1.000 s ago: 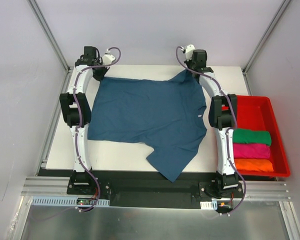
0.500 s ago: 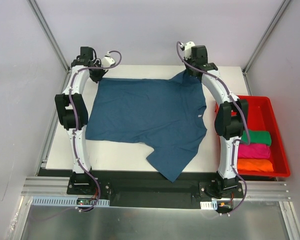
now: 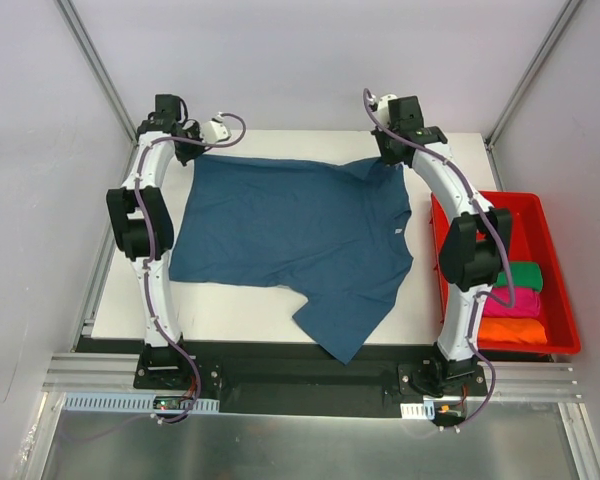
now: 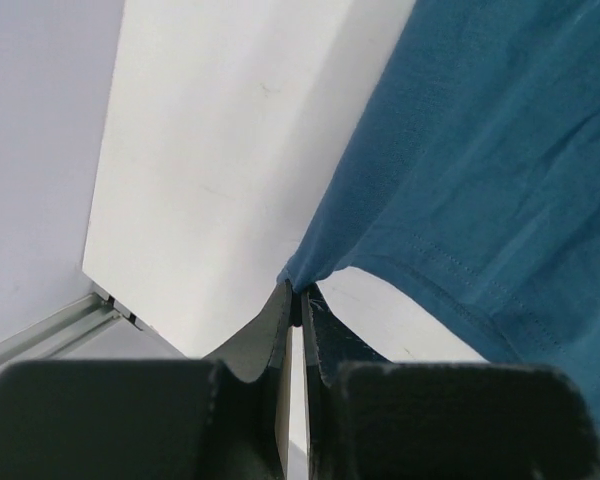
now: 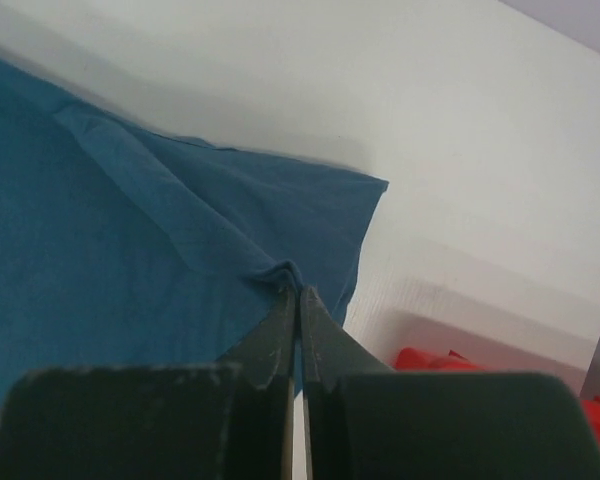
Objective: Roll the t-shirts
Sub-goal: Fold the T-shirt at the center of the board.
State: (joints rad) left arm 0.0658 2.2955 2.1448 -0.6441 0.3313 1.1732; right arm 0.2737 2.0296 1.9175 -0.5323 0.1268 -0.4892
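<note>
The left gripper (image 3: 190, 148) is pinched down on a far corner of the teal t-shirt (image 3: 300, 230). In the left wrist view its fingertips (image 4: 298, 300) stand almost together, with the hem corner (image 4: 302, 276) caught between them and the cloth running off to the right of the fingers. Bare white table (image 4: 210, 150) lies to their left. Compared with a second ago, this gripper has barely moved, and the shirt's left edge looks much the same.

The shirt lies spread over the table (image 3: 240, 305) between the two grippers. One sleeve and the lower part trail toward the near edge, well apart from either set of fingers.

The right gripper (image 3: 392, 160) is likewise clamped on the other far corner. In its wrist view a small peak of fabric sits between the narrow tips (image 5: 298, 292) and the cloth spreads to their left. It has risen and moved toward the near edge, and a raised fold still shows beside its fingers.

Beyond it, the red bin (image 3: 540, 200) holds a green roll (image 3: 528, 275), a pink roll (image 3: 525, 300) and an orange roll (image 3: 510, 330).

My reading is that the far edge is being stretched taut to flatten the shirt, and rolling has not yet begun
</note>
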